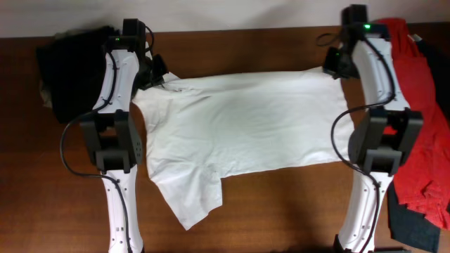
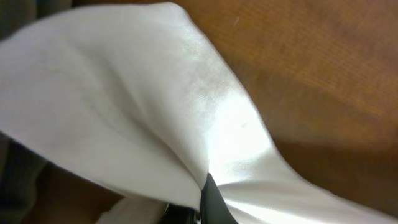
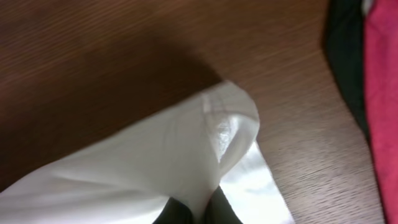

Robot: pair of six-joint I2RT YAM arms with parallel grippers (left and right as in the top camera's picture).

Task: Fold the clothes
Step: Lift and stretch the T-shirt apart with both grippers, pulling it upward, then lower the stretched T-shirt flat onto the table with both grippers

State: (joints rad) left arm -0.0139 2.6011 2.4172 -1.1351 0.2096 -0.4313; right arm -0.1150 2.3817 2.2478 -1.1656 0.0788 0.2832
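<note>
A plain white T-shirt lies spread across the middle of the brown table, one sleeve pointing to the front left. My left gripper is shut on its far left corner, near the shoulder; in the left wrist view the white cloth drapes over a dark finger. My right gripper is shut on the far right corner, at the hem; in the right wrist view the hem fold is pinched between two dark fingers.
A black folded piece with a khaki edge lies at the far left. A red shirt lies over dark cloth at the right edge. The bare wooden table lies in front of the T-shirt.
</note>
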